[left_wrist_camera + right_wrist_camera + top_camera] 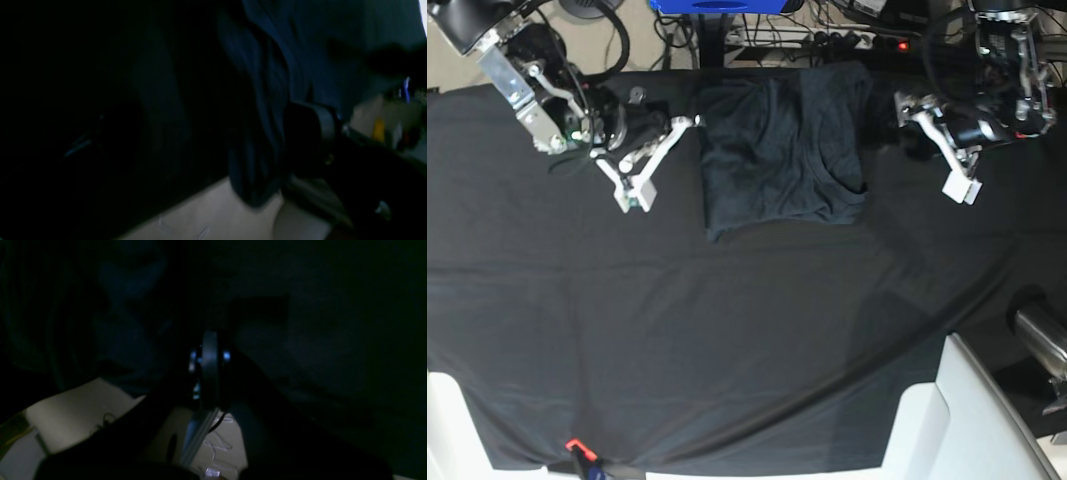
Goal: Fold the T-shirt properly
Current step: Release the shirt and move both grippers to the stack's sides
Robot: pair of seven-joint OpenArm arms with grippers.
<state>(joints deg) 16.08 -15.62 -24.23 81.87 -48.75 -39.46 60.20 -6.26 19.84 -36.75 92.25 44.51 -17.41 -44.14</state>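
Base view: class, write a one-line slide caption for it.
Folded T-shirt lies on the black table cloth between the left gripper and right gripper, neither touching it.

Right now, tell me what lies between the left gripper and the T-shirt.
In the base view, only bare black table cloth separates the left gripper from the folded T-shirt; nothing else lies there.

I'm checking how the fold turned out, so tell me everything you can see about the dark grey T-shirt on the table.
The dark slate-grey, thin knit T-shirt lies folded into a roughly rectangular block on the black table cloth, near the table's far edge between the two arms. It is plain, with no print. Soft creases run across it, and a curved edge shows near its lower right corner. Its lower edge slants slightly. Neither hand touches it; only the cloth beneath does.
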